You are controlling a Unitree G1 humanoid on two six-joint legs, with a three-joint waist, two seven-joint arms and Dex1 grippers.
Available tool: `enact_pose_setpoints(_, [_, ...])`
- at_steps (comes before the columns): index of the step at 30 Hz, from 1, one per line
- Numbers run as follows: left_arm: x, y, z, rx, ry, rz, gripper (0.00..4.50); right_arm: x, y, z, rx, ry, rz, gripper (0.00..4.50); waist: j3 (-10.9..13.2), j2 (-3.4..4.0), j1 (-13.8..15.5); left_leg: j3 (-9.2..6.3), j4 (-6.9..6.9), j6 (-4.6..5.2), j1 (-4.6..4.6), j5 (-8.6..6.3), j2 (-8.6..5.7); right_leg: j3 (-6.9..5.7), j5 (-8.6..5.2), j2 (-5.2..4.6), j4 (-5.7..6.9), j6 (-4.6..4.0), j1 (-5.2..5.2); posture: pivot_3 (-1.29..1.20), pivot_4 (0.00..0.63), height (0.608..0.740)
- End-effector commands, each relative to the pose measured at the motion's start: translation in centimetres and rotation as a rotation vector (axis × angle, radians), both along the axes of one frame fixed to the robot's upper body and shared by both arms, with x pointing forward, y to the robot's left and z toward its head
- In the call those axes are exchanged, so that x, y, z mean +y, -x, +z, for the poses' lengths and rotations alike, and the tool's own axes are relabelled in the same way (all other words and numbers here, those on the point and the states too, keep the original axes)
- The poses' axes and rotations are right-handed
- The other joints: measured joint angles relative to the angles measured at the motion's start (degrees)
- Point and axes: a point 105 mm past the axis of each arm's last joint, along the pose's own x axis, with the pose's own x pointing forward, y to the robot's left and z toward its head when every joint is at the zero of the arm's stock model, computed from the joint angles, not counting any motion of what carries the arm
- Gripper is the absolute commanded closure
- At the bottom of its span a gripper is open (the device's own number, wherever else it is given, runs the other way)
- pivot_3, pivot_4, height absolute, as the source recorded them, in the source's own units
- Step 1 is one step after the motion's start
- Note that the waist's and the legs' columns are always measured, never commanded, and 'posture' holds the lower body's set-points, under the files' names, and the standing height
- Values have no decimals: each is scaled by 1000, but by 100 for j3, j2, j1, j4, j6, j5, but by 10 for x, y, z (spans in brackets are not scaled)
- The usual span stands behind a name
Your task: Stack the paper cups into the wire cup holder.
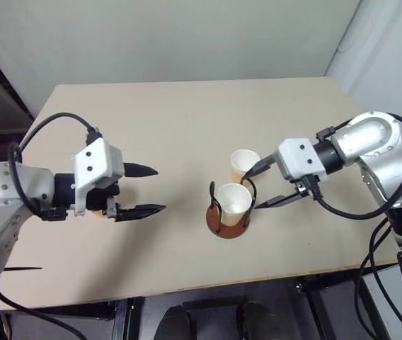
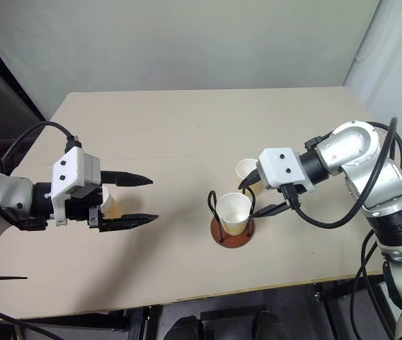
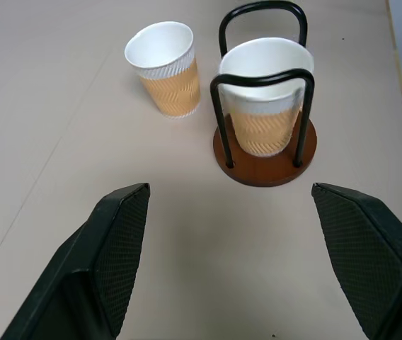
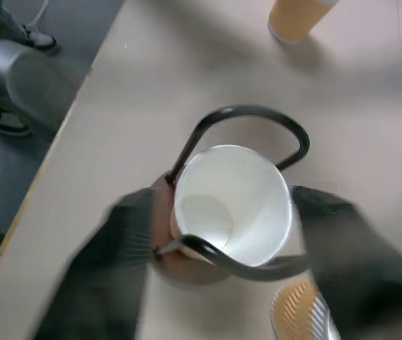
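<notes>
The wire cup holder (image 1: 227, 225), a reddish-brown disc with black wire loops, stands right of the table's middle. One paper cup (image 1: 233, 200) sits upright inside it. My right gripper (image 1: 250, 190) is open, its fingers just right of and above the holder. A second cup (image 1: 244, 163) stands on the table just behind the holder. At far left my left gripper (image 1: 160, 189) is open and empty, pointing toward the holder (image 3: 265, 163). A third cup (image 2: 109, 203) stands partly hidden behind the left gripper.
The beige table (image 1: 187, 113) has bare room in its middle and back. Its front edge (image 1: 208, 283) runs close to the holder. Black cables (image 1: 342, 209) loop beside the right arm. A pale wall rises behind.
</notes>
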Motion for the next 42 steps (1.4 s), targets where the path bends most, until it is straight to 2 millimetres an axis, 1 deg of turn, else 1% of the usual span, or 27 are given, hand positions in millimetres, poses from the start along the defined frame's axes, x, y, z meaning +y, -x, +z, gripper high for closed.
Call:
enact_pose_setpoints(1, [-11, -5, 9, -83, 6, 1, 558, -1, -17, 29, -91, -85, -38, 31, 0, 0, 0, 1, 0, 0, 2, 0, 0, 1, -1, 0, 2, -1, 0, 0, 150, 740])
enact_pose_setpoints(2, [-13, -13, 10, -107, 12, 26, 558, -2, -31, 36, -122, -115, -88, 31, 0, 1, 0, 1, 0, -1, 5, 1, 0, 1, 0, 0, 3, -1, 0, 0, 150, 740])
enact_pose_setpoints(3, [-17, -21, 9, -125, 17, 47, 558, -1, -51, 40, -154, -145, -159, 31, 0, 1, 1, 1, 0, -2, 11, 2, 0, 1, 3, -1, 4, -7, 0, 0, 150, 740])
enact_pose_setpoints(4, [-20, -27, 8, -135, 20, 60, 558, 1, -65, 41, -164, -161, -207, 31, 0, 1, 0, -5, -1, -1, 14, 3, 1, 2, 8, -2, 4, -13, -1, 0, 150, 740])
enact_pose_setpoints(6, [-26, -35, 4, -135, 13, 74, 558, 3, -81, 35, -164, -148, -237, 31, 0, 0, 0, -32, -7, 1, 28, 4, 12, 9, 19, -13, 4, -30, -1, 0, 150, 740])
enact_pose_setpoints(9, [-29, -42, 0, -136, 2, 92, 558, 0, -98, 22, -176, -99, -265, 31, 0, 0, 3, -59, -10, 2, 29, 3, 13, 4, 21, -8, 4, -32, -2, 0, 150, 740])
enact_pose_setpoints(12, [-35, -39, -2, -121, 11, 62, 558, -8, -99, 9, -165, -19, -228, 31, 2, 3, 16, -79, -12, 0, 5, 4, 12, -5, 28, -6, 4, -20, -22, 0, 150, 740])
enact_pose_setpoints(13, [-35, -37, -2, -117, 10, 56, 558, -10, -99, 8, -164, -11, -218, 31, 2, 3, 17, -85, -13, -3, -9, 6, 12, -6, 52, -4, 5, 21, -35, 0, 150, 740])
enact_pose_setpoints(14, [-35, -36, -3, -116, 8, 55, 558, -11, -100, 9, -167, -12, -217, 31, 2, 3, 21, -91, -14, -8, -21, 6, 12, -7, 54, 0, 5, 26, -47, 0, 150, 740])
enact_pose_setpoints(15, [-33, -35, -3, -114, 7, 59, 558, -13, -101, 9, -175, -2, -218, 31, 2, 3, 24, -96, -16, -33, -32, 13, 12, -7, 56, 5, 2, 29, -57, 0, 150, 740])
enact_pose_setpoints(17, [-30, -34, -5, -110, 2, 66, 558, -16, -101, 6, -176, 32, -200, 31, 2, 4, 25, -101, -18, -122, -34, 5, 11, -9, 56, 17, 0, 30, -62, 0, 150, 740])
enact_pose_setpoints(19, [-29, -33, -6, -109, -2, 65, 558, -18, -93, -1, -142, 66, -143, 31, 2, 4, 23, -111, -17, -145, -34, -8, 12, -9, 56, 22, -5, 30, -64, 0, 150, 740])
enact_pose_setpoints(22, [-30, -32, -5, -110, -2, 64, 558, -15, -93, -10, -135, 87, -129, 31, 2, 4, 22, -111, -13, -151, -38, -11, 10, -7, 56, 18, -9, 30, -63, 0, 150, 740])
enact_pose_setpoints(25, [-30, -32, -5, -112, -2, 67, 558, -12, -95, -19, -133, 105, -126, 585, 2, 3, 21, -119, -7, -151, -36, -10, 10, -5, 57, 13, -7, 30, -61, 0, 150, 740])
enact_pose_setpoints(27, [-30, -32, -5, -112, -2, 67, 558, -9, -95, -26, -123, 112, -119, 1271, 2, 4, 19, -126, -6, -149, -34, -9, 10, -5, 58, 9, -5, 32, -61, 0, 150, 740])
enact_pose_setpoints(29, [-29, -32, -4, -115, -7, 73, 558, -7, -100, -36, -125, 130, -137, 2005, 2, 3, 17, -131, -5, -148, -27, -8, 10, -4, 60, 9, 0, 34, -60, 0, 150, 740])
enact_pose_setpoints(30, [-28, -32, -4, -116, -9, 76, 558, -7, -101, -39, -127, 137, -143, 2449, 2, 4, 18, -134, -6, -148, -22, -8, 11, -3, 61, 8, 2, 35, -59, 0, 150, 740])
enact_pose_setpoints(35, [-26, -31, -3, -121, -17, 92, 558, -6, -105, -43, -136, 141, -151, 4351, 2, 4, 18, -143, -9, -147, -20, -9, 12, -4, 61, 9, 3, 35, -59, 0, 150, 740])
enact_pose_setpoints(36, [-25, -31, -3, -122, -17, 93, 558, -6, -105, -43, -139, 141, -154, 4478, 2, 4, 18, -143, -9, -148, -20, -9, 12, -4, 61, 9, 3, 34, -59, 0, 150, 740])
enact_pose_setpoints(39, [-26, -32, -3, -124, -18, 94, 558, -8, -107, -40, -153, 135, -163, 4478, 2, 3, 18, -141, -9, -149, -20, -9, 11, -4, 61, 7, 2, 34, -59, 0, 150, 740])
enact_pose_setpoints(41, [-26, -32, -2, -127, -18, 93, 558, -10, -106, -32, -163, 123, -161, 4478, 2, 4, 18, -141, -9, -149, -20, -9, 11, -4, 61, 6, 2, 34, -58, 0, 150, 740])
enact_pose_setpoints(42, [-26, -32, 1, -135, -16, 86, 558, -13, -103, -14, -172, 91, -145, 4478, 2, 4, 18, -141, -8, -149, -20, -9, 11, -4, 61, 6, 2, 34, -59, 0, 150, 740])
